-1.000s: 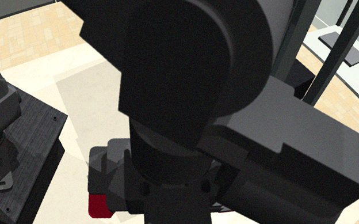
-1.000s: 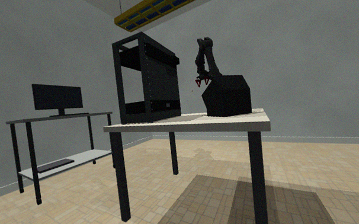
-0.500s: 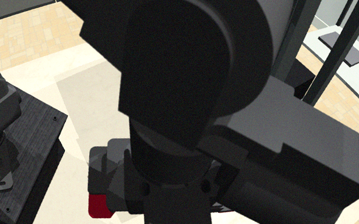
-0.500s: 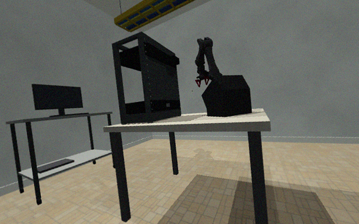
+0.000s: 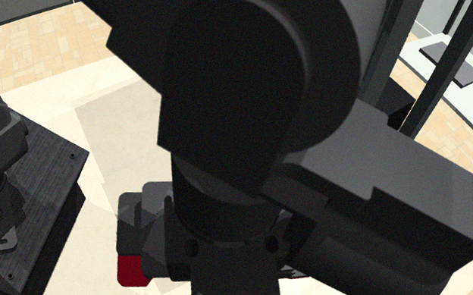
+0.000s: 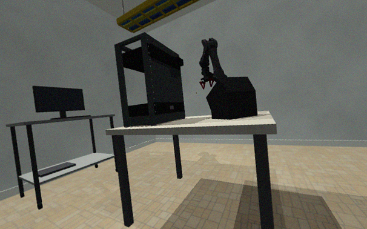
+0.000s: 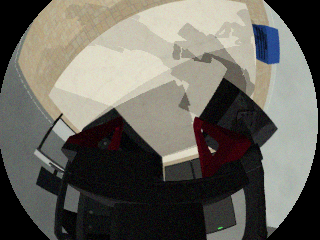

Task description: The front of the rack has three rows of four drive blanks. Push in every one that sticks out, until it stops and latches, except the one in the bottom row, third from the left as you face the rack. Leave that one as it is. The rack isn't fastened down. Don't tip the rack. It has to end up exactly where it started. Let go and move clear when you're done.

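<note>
The black open-frame rack [image 6: 149, 80] stands on the white table [image 6: 193, 125], its front side turned toward my arm. A dark band near its top [image 6: 164, 56] juts forward; single drive blanks are too small to tell apart. My gripper [image 6: 206, 83] has red fingers and hangs in the air pointing down, a short way in front of the rack's middle height and apart from it. In the wrist view the gripper [image 7: 156, 143] is open with nothing between its fingers, above the table top. In the top view my arm [image 5: 253, 96] fills the view and only one red fingertip [image 5: 131, 271] shows.
The arm's black base box [image 6: 231, 97] stands on the table to the right of the rack. A second desk with a monitor [image 6: 58, 100] stands behind on the left. A small blue object [image 7: 267, 43] shows beyond the table in the wrist view.
</note>
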Available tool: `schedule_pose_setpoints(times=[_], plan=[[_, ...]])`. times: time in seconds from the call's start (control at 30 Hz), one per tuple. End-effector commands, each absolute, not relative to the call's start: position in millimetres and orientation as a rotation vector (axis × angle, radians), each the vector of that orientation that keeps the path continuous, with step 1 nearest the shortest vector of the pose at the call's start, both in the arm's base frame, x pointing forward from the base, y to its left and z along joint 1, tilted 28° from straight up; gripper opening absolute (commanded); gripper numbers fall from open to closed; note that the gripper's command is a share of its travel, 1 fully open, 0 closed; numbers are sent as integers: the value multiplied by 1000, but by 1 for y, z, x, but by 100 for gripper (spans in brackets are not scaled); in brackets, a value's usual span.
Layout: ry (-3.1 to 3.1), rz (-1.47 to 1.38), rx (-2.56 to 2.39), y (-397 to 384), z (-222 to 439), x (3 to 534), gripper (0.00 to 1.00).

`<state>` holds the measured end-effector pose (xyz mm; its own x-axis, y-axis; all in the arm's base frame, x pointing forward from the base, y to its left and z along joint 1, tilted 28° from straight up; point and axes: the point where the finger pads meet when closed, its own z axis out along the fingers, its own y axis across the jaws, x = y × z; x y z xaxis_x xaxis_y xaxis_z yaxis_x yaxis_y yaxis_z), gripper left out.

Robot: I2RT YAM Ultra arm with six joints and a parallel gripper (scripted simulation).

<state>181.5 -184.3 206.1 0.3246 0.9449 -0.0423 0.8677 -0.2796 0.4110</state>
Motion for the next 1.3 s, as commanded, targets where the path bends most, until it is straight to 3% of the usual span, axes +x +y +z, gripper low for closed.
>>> schedule_pose_setpoints(times=[0.0, 1.27], plan=[[1627, 292, 2225, -184, 202, 183, 100], [1905, 251, 1909, -168, 175, 233, 100]])
